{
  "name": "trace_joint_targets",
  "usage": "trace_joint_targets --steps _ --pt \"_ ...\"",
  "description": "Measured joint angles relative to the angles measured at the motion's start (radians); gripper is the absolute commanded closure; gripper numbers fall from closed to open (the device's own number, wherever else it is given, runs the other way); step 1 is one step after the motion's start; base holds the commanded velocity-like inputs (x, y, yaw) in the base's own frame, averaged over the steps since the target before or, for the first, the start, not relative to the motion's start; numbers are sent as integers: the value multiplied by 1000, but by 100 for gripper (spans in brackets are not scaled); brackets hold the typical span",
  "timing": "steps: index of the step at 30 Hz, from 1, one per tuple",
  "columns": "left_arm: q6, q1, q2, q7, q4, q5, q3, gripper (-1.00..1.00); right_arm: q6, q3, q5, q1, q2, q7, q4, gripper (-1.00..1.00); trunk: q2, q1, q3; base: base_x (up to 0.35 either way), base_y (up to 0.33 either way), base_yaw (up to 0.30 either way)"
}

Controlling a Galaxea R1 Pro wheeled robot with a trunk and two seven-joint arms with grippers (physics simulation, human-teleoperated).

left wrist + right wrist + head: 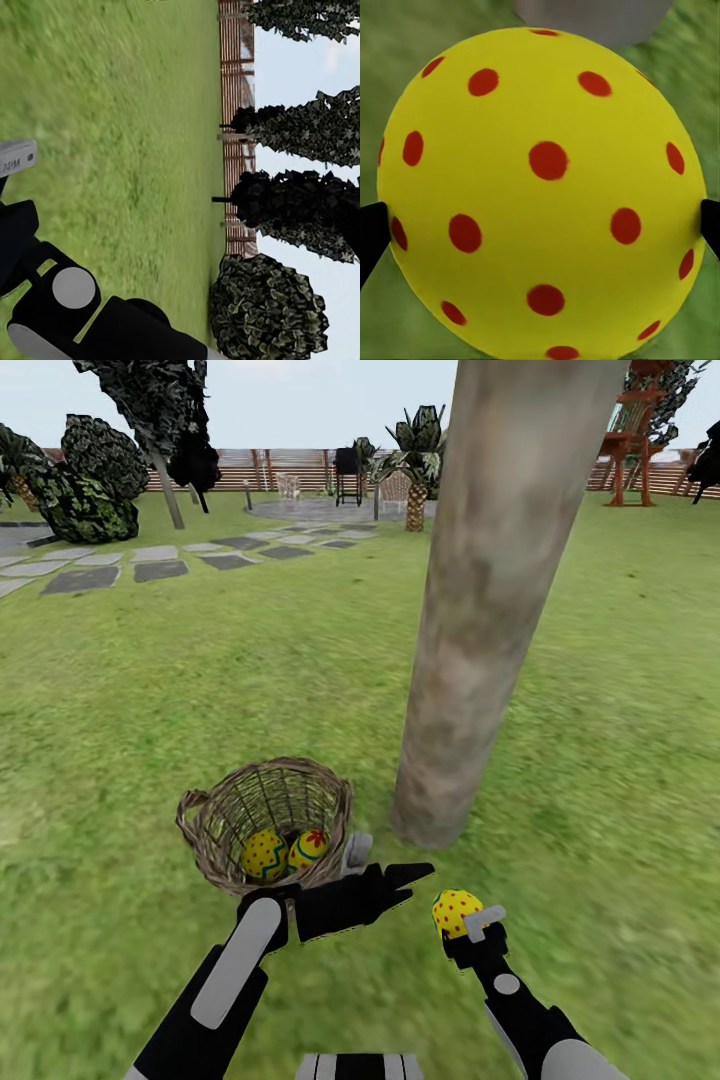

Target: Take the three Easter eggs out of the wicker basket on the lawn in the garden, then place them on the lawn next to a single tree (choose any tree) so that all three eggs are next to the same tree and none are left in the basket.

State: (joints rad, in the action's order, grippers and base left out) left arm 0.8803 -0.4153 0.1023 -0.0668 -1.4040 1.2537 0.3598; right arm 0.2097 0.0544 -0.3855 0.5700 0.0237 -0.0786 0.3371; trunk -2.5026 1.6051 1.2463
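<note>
One egg [455, 911] pinched in the right claw [468, 926], dark fingertips [372, 232] pressed on both sides, held just above the lawn [620, 760]. Yellow with red dots, round end facing the wrist cam. Tree [480, 660] straight ahead and a touch left of that claw, trunk base near, so probably just a short reach forward and down. Left claw [400, 880] beside the basket [265, 822], open. Two more eggs [285, 852] sitting in the basket, left arm nearer those.

Slatted fence [250, 470], grey stepping stones [160, 570], playset [632, 435]
</note>
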Motion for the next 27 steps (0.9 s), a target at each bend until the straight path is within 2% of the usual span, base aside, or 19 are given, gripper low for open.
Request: trace_joint_targets --steps 5,10,27 --pt "0 0 0 0 -1 0 0 -100 0 0 0 0 0 0 0 100 0 0 0 317 0 0" --pt "0 0 0 -1 -1 1 0 -100 0 0 0 0 0 0 0 100 0 1 0 34 0 0" --pt "0 0 0 -1 -1 0 1 -100 1 0 -4 0 0 1 11 100 -4 8 66 0 0 0"
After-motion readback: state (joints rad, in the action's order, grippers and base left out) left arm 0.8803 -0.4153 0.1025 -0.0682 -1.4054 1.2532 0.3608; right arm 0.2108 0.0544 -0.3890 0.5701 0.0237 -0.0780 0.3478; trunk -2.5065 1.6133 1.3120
